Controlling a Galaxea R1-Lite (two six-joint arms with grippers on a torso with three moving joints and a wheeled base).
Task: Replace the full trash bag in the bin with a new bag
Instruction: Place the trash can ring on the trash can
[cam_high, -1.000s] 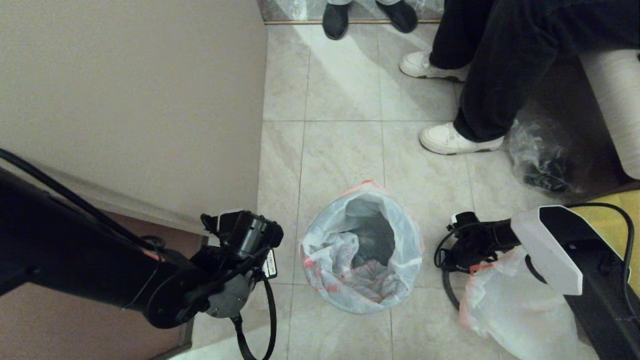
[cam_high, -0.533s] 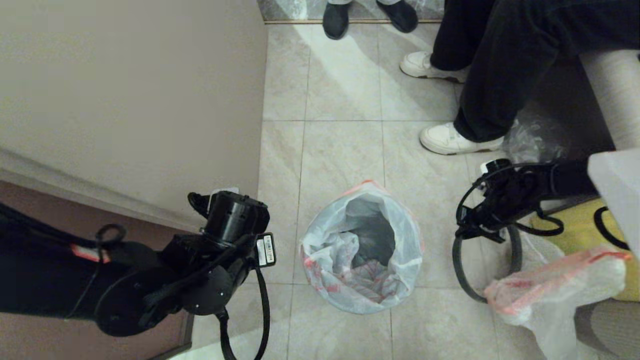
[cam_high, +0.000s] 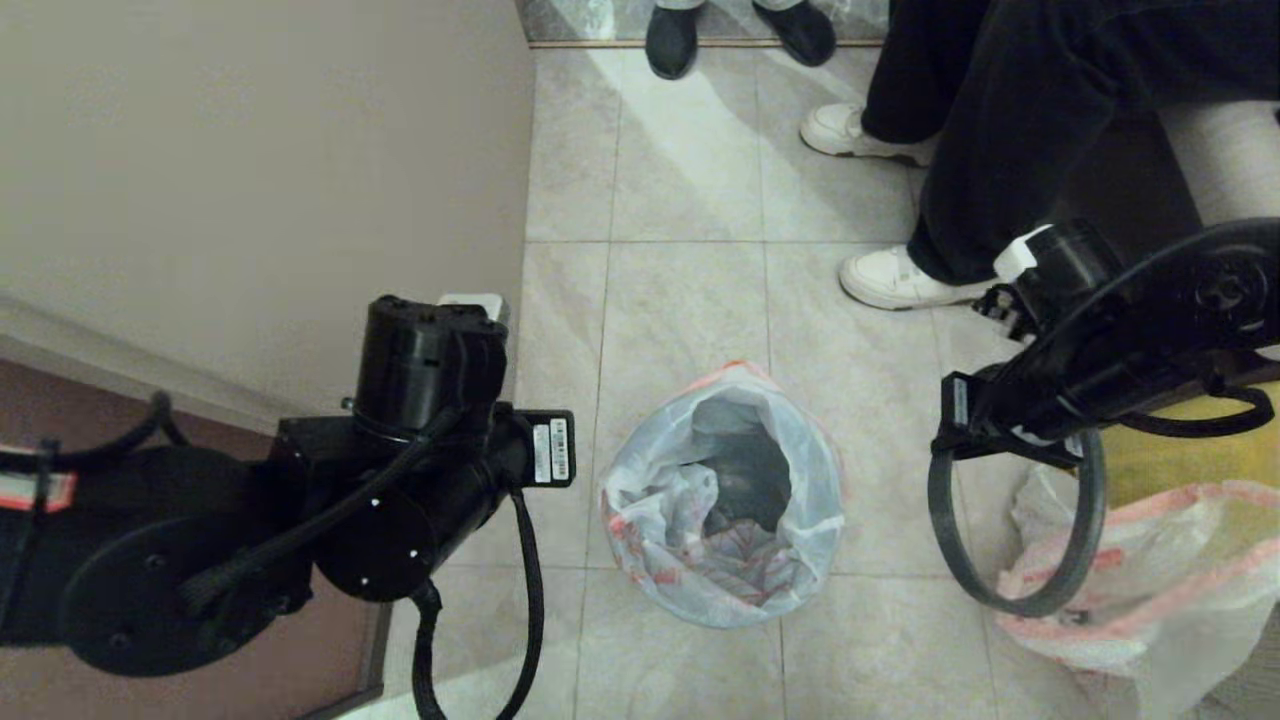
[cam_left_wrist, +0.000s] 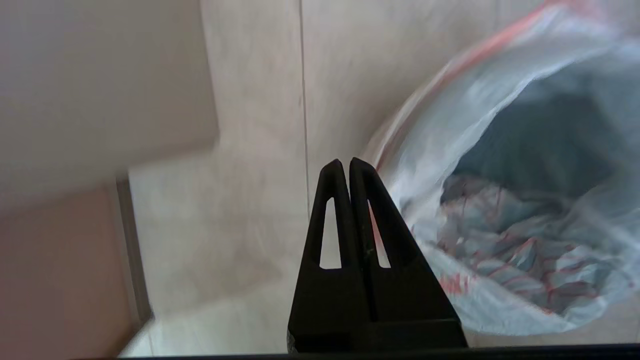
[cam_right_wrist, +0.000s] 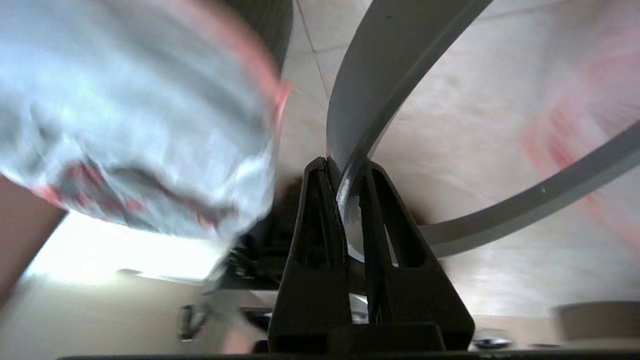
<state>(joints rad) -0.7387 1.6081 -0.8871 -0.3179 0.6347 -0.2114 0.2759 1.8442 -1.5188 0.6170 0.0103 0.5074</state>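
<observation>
The right hand (cam_right_wrist: 350, 172) is clamped on the grey plastic rim ring (cam_high: 1010, 590), which hangs above the floor to the right of the small round bin (cam_high: 720, 500). The bin is lined with the thin white new bag (cam_high: 650, 490), its orange-red hem draped over the edge. I think the ring should come level and centred over the bin, then press down evenly. The left hand (cam_left_wrist: 347, 162), pressed together and empty, hovers beside the bin. The bulky white full trash bag (cam_high: 1150, 590) lies at the right.

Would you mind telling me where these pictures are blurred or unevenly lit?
Head view: sharp, a bright light patch on the floor tiles. Left wrist view: new bag softly smeared. Right wrist view: the bag heavily smeared, glare behind it, while the grey rim ring stays crisp.
</observation>
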